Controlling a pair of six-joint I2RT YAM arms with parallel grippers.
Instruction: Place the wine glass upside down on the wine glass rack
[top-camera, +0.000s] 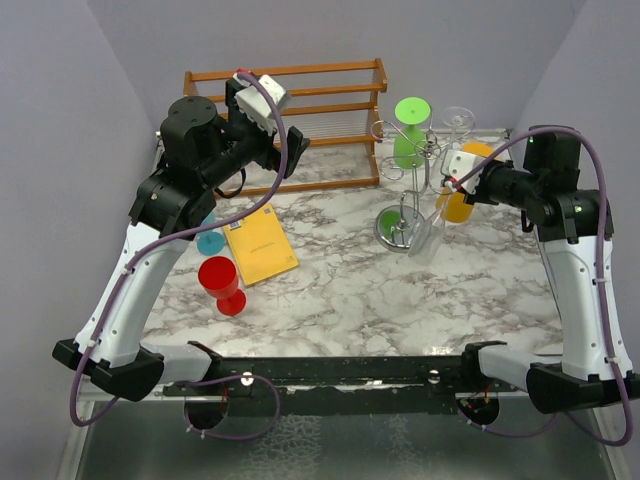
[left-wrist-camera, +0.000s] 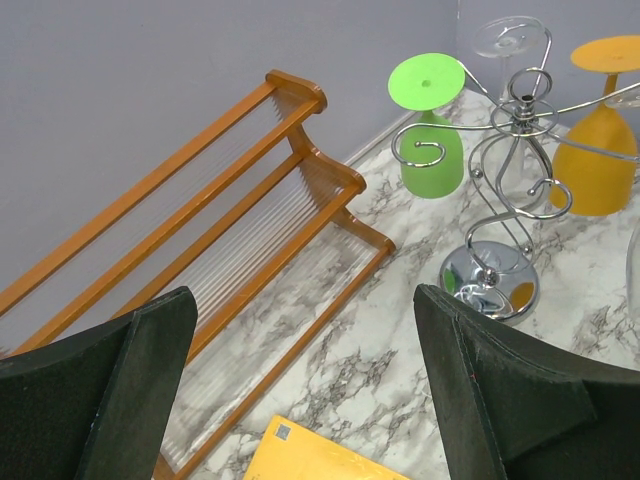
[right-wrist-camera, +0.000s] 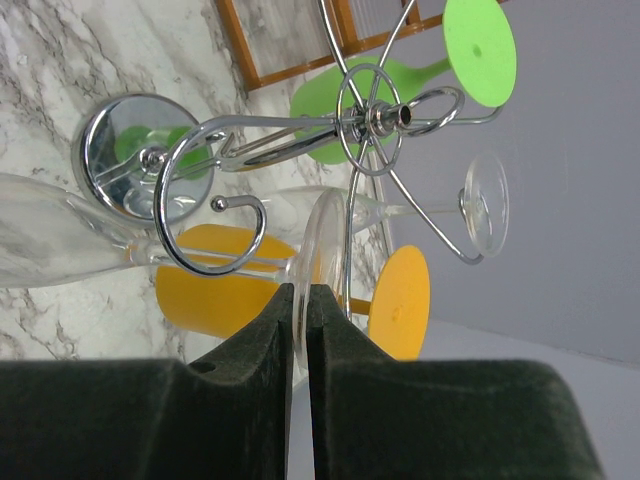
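Scanning from the left: left gripper (left-wrist-camera: 300, 300) is hovering high by the wooden shelf rack (top-camera: 300, 75), jaws spread wide, gripping nothing. Red glass (top-camera: 222, 285) and yellow book (top-camera: 260, 245) are sitting on the marble table (top-camera: 350, 290), nothing touching them. Moving right, the wine glass rack (left-wrist-camera: 490, 275) is already carrying a green glass (top-camera: 410, 135), an orange glass (left-wrist-camera: 595, 160) and a clear glass (left-wrist-camera: 510, 40), all hanging foot-up with nothing in them. Right gripper (right-wrist-camera: 302, 300) is pinching the foot of the wine glass (right-wrist-camera: 60, 245), jaws almost fully closed on its thin edge. That glass is tilting bowl-down beside the pole, with its stem apparently lying in a curled arm. Looking nearly done: letting go and backing out are remaining. Can't tell whether the foot is seating properly.
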